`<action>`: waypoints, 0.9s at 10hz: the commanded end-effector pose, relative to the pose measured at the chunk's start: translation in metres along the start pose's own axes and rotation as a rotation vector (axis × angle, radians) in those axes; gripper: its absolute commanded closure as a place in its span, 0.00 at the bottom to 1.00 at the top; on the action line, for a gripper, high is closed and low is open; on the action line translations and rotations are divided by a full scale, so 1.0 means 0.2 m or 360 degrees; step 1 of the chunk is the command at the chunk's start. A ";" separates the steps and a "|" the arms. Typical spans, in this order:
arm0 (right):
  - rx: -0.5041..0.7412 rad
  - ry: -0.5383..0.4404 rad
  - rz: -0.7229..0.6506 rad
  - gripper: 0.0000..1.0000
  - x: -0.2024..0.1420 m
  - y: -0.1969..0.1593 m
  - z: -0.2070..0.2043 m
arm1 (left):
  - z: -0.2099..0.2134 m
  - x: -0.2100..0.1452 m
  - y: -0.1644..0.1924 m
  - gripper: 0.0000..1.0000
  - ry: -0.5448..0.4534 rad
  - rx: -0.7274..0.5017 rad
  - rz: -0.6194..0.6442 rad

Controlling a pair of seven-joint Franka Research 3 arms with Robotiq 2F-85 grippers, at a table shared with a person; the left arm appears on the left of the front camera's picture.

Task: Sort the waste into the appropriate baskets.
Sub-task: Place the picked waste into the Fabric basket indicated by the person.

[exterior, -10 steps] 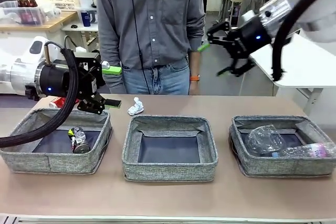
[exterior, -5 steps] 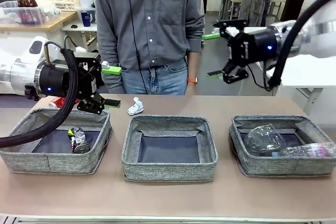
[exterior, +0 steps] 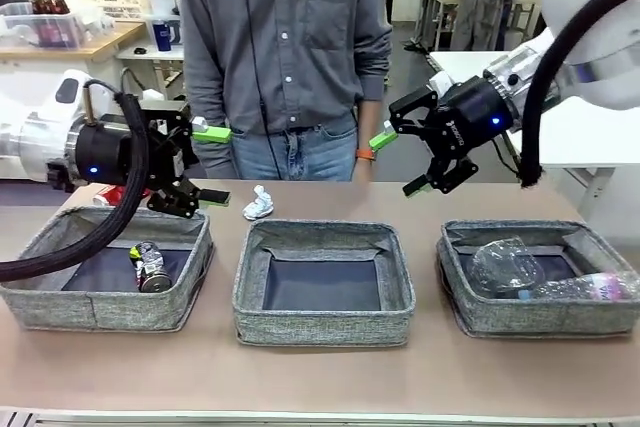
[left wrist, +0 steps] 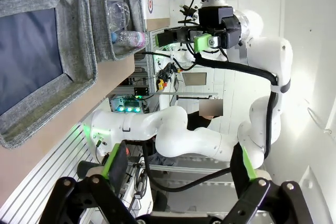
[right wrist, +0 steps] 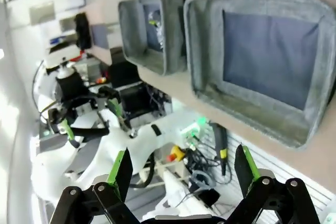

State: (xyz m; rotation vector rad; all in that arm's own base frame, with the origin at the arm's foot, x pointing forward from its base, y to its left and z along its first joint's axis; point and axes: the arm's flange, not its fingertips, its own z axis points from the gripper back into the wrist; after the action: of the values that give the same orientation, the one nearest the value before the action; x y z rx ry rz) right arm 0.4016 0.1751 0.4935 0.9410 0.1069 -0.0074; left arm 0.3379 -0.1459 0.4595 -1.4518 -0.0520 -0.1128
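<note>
The small white paper wad (exterior: 258, 203) is seen lying loose on the table (exterior: 320, 377), just behind the gap between the left basket (exterior: 60, 302) and the middle basket (exterior: 323, 327), touched by nothing. A dark drink can (exterior: 150, 267) is found in the left basket. A clear plastic cup (exterior: 498, 262) and a clear plastic bottle (exterior: 585, 287) are found together in the right basket (exterior: 530, 319). The middle basket is seen with nothing on its dark bottom. A patch of red (exterior: 112, 194), taken to be the dented red can, is half hidden behind the left arm, so its place cannot be told exactly.

The left gripper (exterior: 205, 162) is held above the far edge of the left basket, near the wad and on its left. Its jaws are spread wide and nothing is held between them. The right gripper (exterior: 400, 160) is held in the air beyond the gap between the middle and right baskets, also spread wide and empty.

The step in hand is judged to be the reach for the wad, with the sorting partly done. For the next move, one gripper would have to be lowered over the wad with a finger on either side, closed gently since the paper is light and easily pushed away, and then carried to the middle basket, which is probably meant for paper.
</note>
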 end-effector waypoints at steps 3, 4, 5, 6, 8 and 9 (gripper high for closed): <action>0.0126 0.0143 -0.0092 0.00 0.03 -0.09 0.05 | 0.00 0.00 -0.02 0.00 -0.0013 -0.0008 0.0014; 0.0126 0.0143 -0.0092 0.00 0.03 -0.09 0.05 | 0.00 0.00 -0.02 0.00 -0.0013 -0.0008 0.0014; 0.0126 0.0143 -0.0092 0.00 0.03 -0.09 0.05 | 0.00 0.00 -0.02 0.00 -0.0013 -0.0008 0.0014; 0.0126 0.0143 -0.0092 0.00 0.03 -0.09 0.05 | 0.00 0.00 -0.02 0.00 -0.0013 -0.0008 0.0014; 0.0126 0.0143 -0.0092 0.00 0.03 -0.09 0.05 | 0.00 0.00 -0.02 0.00 -0.0013 -0.0008 0.0014; 0.0126 0.0143 -0.0092 0.00 0.03 -0.09 0.05 | 0.00 0.00 -0.02 0.00 -0.0013 -0.0008 0.0014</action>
State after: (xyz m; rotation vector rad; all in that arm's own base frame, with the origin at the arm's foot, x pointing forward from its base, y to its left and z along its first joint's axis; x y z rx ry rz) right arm 0.4056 0.1545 0.4809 0.9999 0.2235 -0.0249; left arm 0.3380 -0.1459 0.4594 -1.4518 -0.0521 -0.1126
